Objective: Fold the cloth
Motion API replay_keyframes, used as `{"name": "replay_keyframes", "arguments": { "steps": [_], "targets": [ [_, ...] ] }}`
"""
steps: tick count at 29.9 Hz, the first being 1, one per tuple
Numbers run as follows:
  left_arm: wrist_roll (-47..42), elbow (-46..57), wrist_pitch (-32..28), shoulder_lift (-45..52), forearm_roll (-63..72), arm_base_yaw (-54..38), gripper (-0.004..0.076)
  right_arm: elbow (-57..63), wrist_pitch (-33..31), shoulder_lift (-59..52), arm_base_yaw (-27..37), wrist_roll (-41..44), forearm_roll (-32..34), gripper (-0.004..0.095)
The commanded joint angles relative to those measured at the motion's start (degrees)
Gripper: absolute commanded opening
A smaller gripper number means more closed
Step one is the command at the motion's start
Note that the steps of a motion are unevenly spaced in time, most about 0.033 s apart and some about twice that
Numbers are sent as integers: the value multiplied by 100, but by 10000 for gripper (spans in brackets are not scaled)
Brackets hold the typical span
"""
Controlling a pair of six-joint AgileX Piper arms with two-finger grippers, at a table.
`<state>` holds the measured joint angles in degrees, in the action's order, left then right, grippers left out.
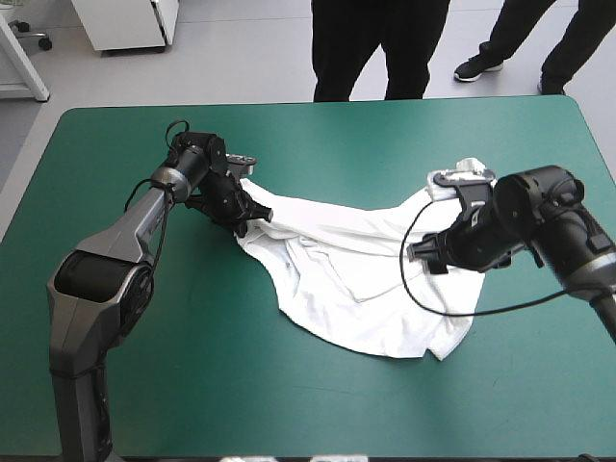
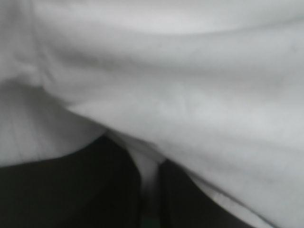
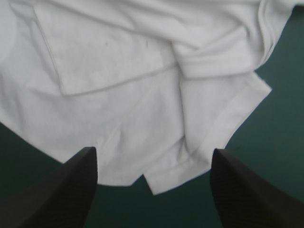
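The white T-shirt [image 1: 346,279] lies crumpled and partly spread across the middle of the table, stretched from left to right. My left gripper [image 1: 248,223] is at its left edge, shut on a fold of it. In the left wrist view the T-shirt [image 2: 190,95] fills the picture, and a strip of it sits between the nearly closed left gripper [image 2: 149,161]. My right gripper [image 1: 433,258] hovers over the shirt's right side, open. In the right wrist view the right gripper [image 3: 153,154] stands wide apart, with the T-shirt [image 3: 133,95] hem and a split corner ahead of it.
The teal-green cover [image 1: 289,404] runs wide between the shirt and the table's front edge, and also along the far edge [image 1: 385,125]. Nothing else lies on the table.
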<state>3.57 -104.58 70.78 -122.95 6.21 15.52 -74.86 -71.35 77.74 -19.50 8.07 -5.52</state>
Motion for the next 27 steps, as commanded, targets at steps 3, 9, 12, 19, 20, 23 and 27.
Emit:
{"name": "replay_keyframes", "arguments": {
  "steps": [3,9,12,19,20,23,27],
  "targets": [
    [-41,-4,-321,48,-296,-19,-9,712,-20,-548,-740,221,80,649],
    [-41,-4,-278,48,-273,-19,-9,1197,-20,-569,-1547,576,371,651],
    [-41,-4,-278,48,-227,-19,-9,1459,-20,-569,-1587,849,588,651],
    [-41,-4,-405,48,-57,-19,-9,1946,276,-569,-1587,956,767,649],
    [68,-4,-405,48,-27,-19,-9,2060,364,-569,-1587,954,742,649],
    [82,-4,-394,48,-15,-19,-9,2382,802,-569,-1587,1017,742,650],
    [82,-4,-417,48,7,-19,-9,2603,1199,-461,-1587,1117,768,650]
  ]
}}
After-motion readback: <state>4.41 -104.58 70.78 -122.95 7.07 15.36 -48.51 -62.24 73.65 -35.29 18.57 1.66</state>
